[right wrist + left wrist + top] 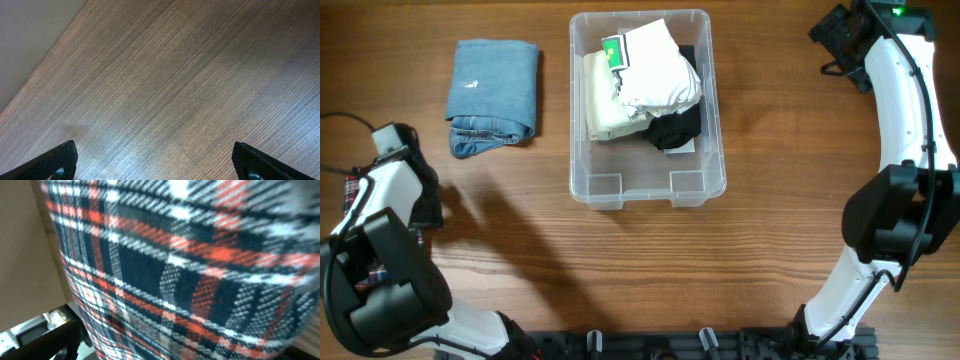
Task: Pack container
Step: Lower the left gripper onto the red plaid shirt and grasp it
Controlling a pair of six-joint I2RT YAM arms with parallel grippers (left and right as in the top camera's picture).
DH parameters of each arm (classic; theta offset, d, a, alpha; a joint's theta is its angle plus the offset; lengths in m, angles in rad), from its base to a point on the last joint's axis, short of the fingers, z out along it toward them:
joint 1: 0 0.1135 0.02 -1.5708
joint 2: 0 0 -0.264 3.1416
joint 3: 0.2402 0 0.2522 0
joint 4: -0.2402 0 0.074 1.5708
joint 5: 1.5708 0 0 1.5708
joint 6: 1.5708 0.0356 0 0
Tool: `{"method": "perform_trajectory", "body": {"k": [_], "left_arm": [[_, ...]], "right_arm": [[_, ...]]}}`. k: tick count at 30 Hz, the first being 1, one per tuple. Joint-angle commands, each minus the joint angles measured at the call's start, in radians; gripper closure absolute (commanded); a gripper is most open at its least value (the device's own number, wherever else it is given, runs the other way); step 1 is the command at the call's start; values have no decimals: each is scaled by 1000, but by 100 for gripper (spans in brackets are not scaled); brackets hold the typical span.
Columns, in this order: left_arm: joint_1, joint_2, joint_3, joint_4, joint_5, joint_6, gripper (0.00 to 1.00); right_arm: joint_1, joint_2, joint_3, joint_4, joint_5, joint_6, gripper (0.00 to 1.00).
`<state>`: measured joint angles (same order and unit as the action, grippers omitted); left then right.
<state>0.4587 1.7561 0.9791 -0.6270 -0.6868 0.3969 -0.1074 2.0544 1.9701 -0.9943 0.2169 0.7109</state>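
Note:
The clear container stands at the table's back middle. It holds white and cream garments and a black one. A folded pair of jeans lies to its left. My left gripper is at the table's left edge, pressed close over a plaid cloth that fills its wrist view. Only one dark finger shows, far out to the side; the other is hidden by the cloth. My right gripper hovers open over bare wood at the back right, with nothing between its fingers.
The wooden table runs to a pale edge in the right wrist view. A black rail lines the front edge. A dark cable loops at the far left.

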Motion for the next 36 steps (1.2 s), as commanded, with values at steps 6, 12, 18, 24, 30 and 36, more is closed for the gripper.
{"method": "perform_trajectory", "body": {"k": [6, 12, 18, 24, 30, 36], "left_arm": [[115, 13, 0, 12, 202, -19, 0], [115, 38, 0, 18, 162, 146, 1], [115, 127, 0, 82, 203, 87, 0], [115, 127, 0, 97, 245, 86, 0], [115, 127, 0, 92, 246, 85, 0], [115, 127, 0, 92, 245, 85, 50]], "right_arm": [[3, 14, -2, 0, -6, 11, 0], [3, 14, -2, 0, -6, 11, 0], [3, 14, -2, 0, -6, 11, 0], [3, 14, -2, 0, -6, 11, 0], [3, 14, -2, 0, -6, 11, 0], [3, 14, -2, 0, -6, 11, 0]]}}
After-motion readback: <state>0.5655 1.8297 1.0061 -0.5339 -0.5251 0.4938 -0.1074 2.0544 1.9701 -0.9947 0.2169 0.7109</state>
